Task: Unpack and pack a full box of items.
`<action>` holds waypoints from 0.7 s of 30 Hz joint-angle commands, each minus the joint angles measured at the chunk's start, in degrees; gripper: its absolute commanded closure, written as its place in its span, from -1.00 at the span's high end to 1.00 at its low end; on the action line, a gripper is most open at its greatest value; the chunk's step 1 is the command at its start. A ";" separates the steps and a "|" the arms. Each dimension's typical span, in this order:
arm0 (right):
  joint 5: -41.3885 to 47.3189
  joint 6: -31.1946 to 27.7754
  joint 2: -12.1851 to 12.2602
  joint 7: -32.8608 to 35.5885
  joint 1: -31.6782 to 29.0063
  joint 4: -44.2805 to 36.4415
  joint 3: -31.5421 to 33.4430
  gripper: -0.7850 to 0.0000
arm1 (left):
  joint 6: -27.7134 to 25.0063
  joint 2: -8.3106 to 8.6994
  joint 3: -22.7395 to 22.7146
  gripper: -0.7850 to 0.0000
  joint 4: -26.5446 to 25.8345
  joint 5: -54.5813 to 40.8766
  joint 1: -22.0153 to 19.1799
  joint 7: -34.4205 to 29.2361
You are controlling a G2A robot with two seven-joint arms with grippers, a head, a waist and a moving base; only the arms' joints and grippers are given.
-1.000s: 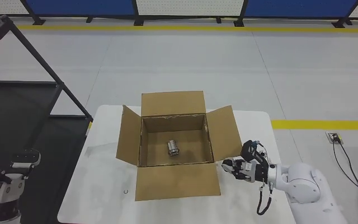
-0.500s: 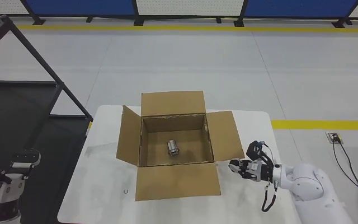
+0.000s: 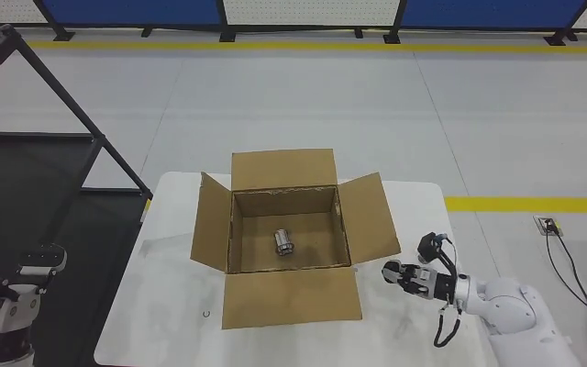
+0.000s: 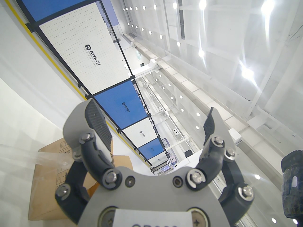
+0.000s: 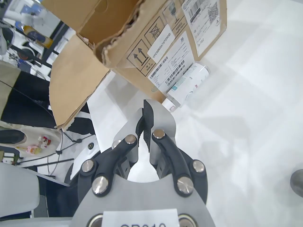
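Note:
An open cardboard box [image 3: 289,298] stands in the middle of the white table [image 3: 138,303], all flaps folded out. Lying on the box floor is one small silver can [image 3: 284,242]. My right gripper [image 3: 392,272] sits low over the table just off the box's right flap. In the right wrist view this gripper [image 5: 145,121] is shut with nothing between its pads, facing the box's labelled side [image 5: 175,41]. A white bottle [image 5: 187,85] lies on the table against that side. My left gripper [image 4: 153,124] is open and empty, pointing up at the ceiling.
The left arm [image 3: 27,275] hangs off the table's left side beside a dark frame [image 3: 92,156]. A small ring [image 3: 207,316] lies on the table left of the front flap. A brown carton [image 4: 45,185] shows in the left wrist view.
My right gripper has drawn back to the right, away from the box's right flap. The left arm has kept still.

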 commanded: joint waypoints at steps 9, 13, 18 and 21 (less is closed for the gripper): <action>4.14 2.31 -0.11 -0.65 0.30 1.20 -0.66 -1.00 | 0.00 0.00 0.00 1.00 0.00 0.00 0.00 0.00; 3.68 7.34 -0.56 -1.72 1.28 -0.09 -3.87 -1.00 | 0.00 0.00 0.00 1.00 0.00 0.00 0.00 0.00; 2.19 12.95 -1.32 -3.31 3.83 0.25 -8.11 -1.00 | 0.00 0.00 0.00 1.00 0.00 0.00 0.00 0.00; 1.13 14.74 -1.77 -4.64 4.52 -0.04 -10.37 -1.00 | 0.00 0.00 0.00 1.00 0.00 0.00 0.00 0.00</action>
